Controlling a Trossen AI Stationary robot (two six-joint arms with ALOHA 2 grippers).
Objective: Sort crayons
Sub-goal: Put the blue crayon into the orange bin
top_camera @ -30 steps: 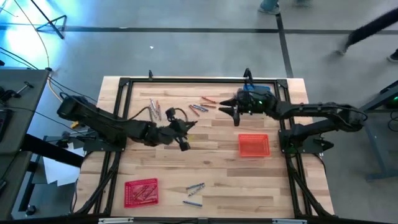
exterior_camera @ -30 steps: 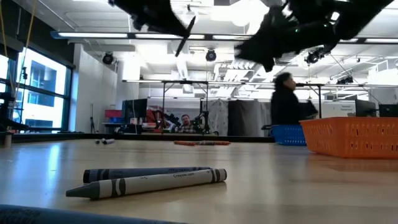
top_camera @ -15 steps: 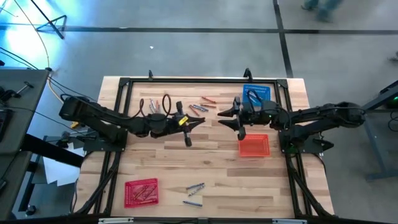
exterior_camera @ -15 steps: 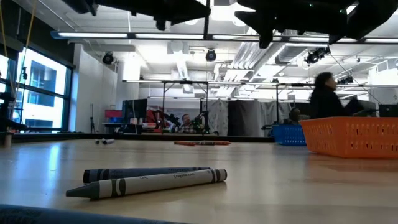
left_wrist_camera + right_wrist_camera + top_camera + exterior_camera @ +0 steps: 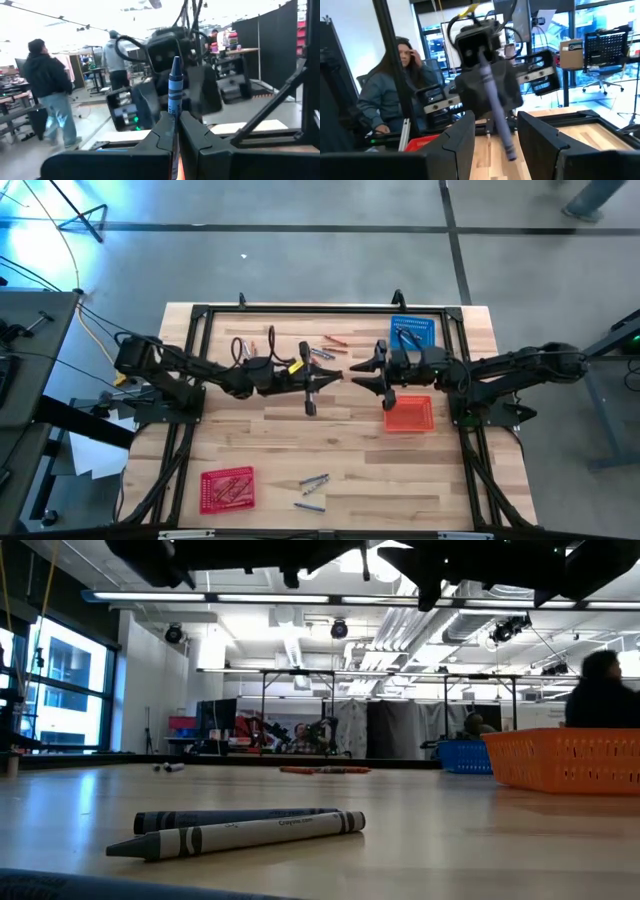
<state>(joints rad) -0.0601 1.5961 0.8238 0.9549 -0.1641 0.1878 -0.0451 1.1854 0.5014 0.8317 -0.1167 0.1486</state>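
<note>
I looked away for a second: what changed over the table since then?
The left gripper, shut on a blue crayon, swung from mid-table toward the right gripper, which came off the blue basket to meet it, open. Baskets and loose crayons stayed put.

A blue basket (image 5: 412,330) sat at the counter's (image 5: 340,470) far right corner, with an orange basket (image 5: 408,414) nearer the middle of the right edge. A red basket (image 5: 227,488) lay at the near left corner. People (image 5: 50,95) stood in the room beyond.
</note>
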